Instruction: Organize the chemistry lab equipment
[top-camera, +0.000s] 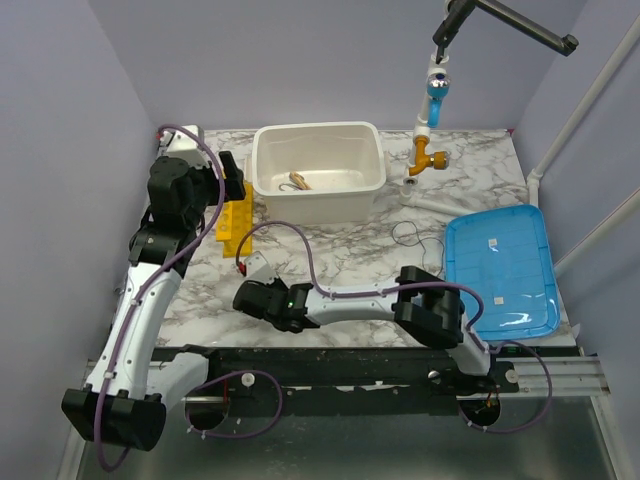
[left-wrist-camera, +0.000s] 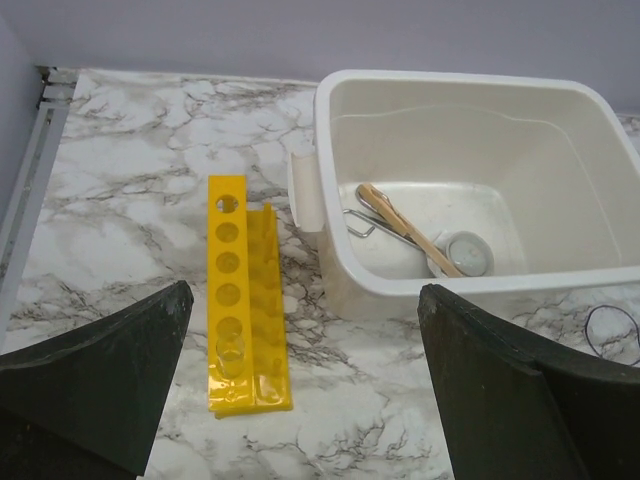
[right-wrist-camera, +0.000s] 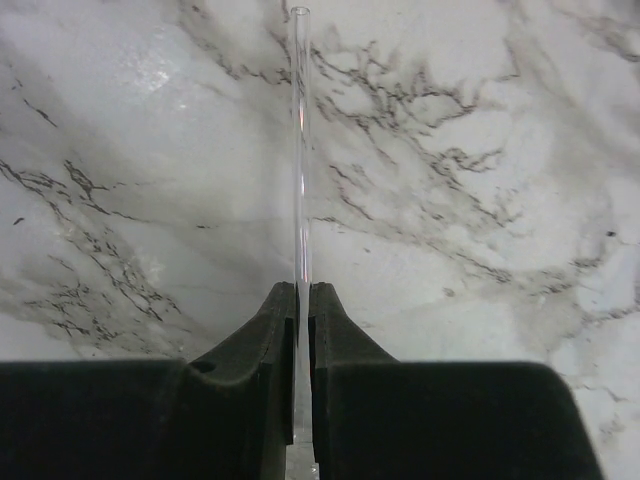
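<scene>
Right gripper (right-wrist-camera: 302, 300) — fingers pinched on a thin clear glass rod (right-wrist-camera: 299, 150), which juts straight ahead of the fingertips over the marble table (right-wrist-camera: 480, 200).
Left gripper (left-wrist-camera: 305, 400) — spread wide, nothing held. Yellow tube rack (left-wrist-camera: 245, 300) lies just ahead, white tub (left-wrist-camera: 470, 110) ahead-right, containing metal tongs (left-wrist-camera: 358, 228) and wooden stick (left-wrist-camera: 410, 232).

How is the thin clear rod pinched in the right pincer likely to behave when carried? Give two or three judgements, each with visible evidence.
Probably stiff: the clear rod juts dead straight from the right pincer without sagging. Likely fragile: it looks like thin glass, so squeezing hard may snap it. Possibly slippery and apt to roll: smooth and round.
</scene>
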